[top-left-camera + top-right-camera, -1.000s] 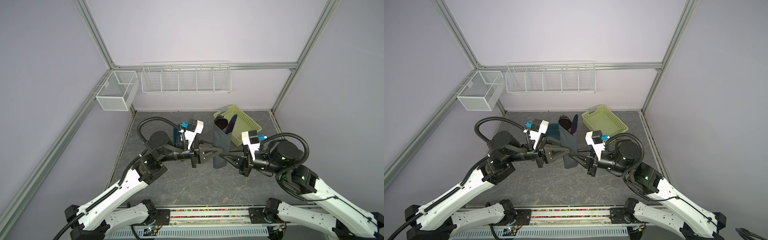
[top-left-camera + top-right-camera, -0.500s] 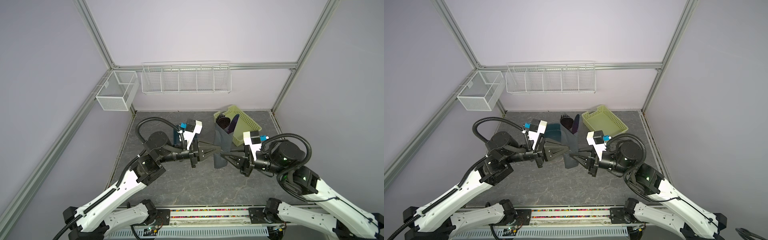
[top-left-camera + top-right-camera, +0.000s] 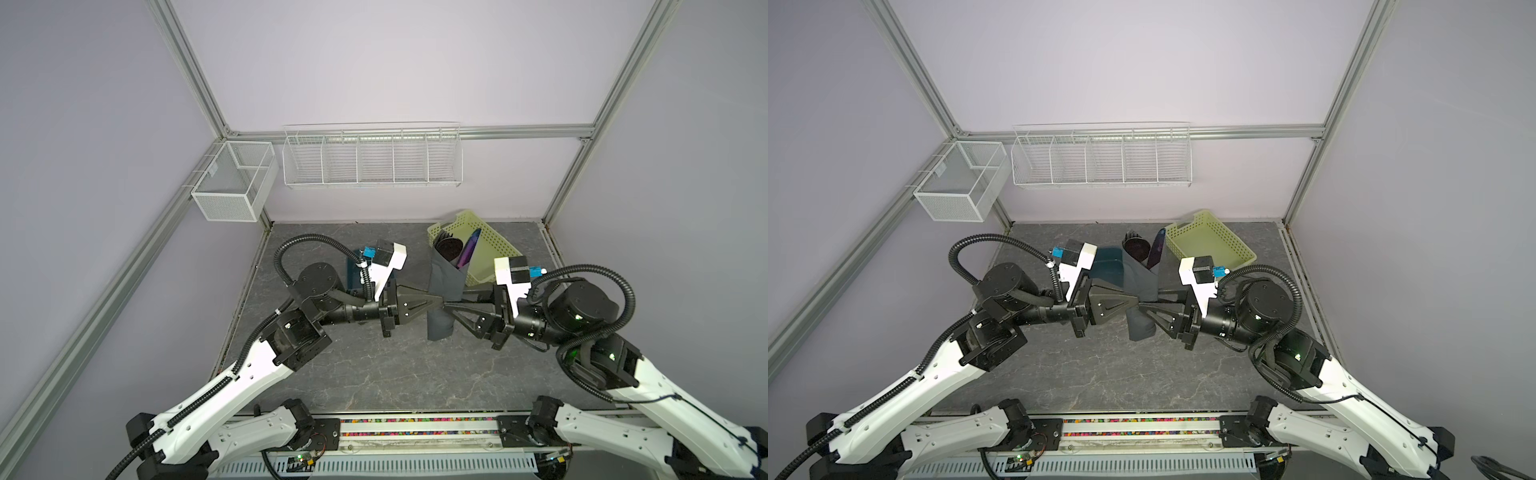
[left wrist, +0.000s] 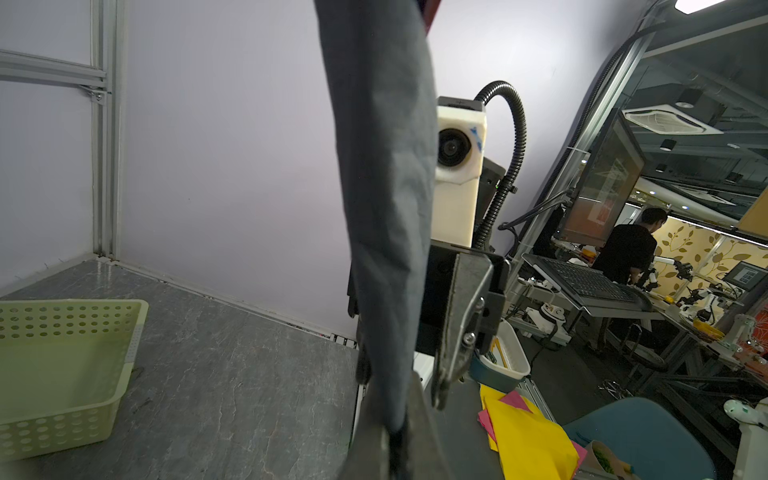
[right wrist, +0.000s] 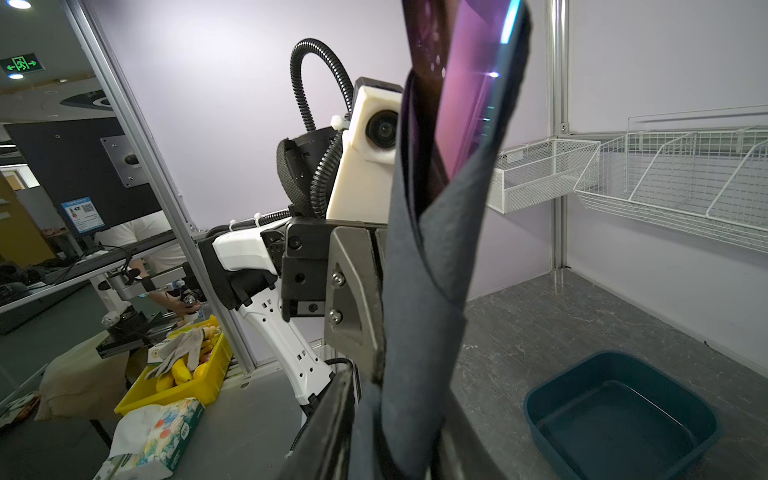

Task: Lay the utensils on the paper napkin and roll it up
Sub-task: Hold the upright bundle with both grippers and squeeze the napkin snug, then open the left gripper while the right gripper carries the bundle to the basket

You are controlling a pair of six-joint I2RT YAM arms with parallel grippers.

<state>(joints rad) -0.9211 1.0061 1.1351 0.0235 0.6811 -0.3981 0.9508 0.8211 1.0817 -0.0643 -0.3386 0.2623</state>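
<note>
Centre frame in a top view, the rolled napkin (image 3: pixel 446 274) stands upright, utensils (image 3: pixel 469 249) poking out above. The left gripper (image 3: pixel 437 302) is clamped on it; the right gripper (image 3: pixel 456 304) has its jaws partly apart around it. Held from one side only, the roll may unwind and spill the utensils.

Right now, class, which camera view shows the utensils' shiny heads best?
The right wrist view: the utensils show close up, purple and glossy, poking from the rolled napkin. Both top views show them small. In the left wrist view the napkin almost hides them.
</note>
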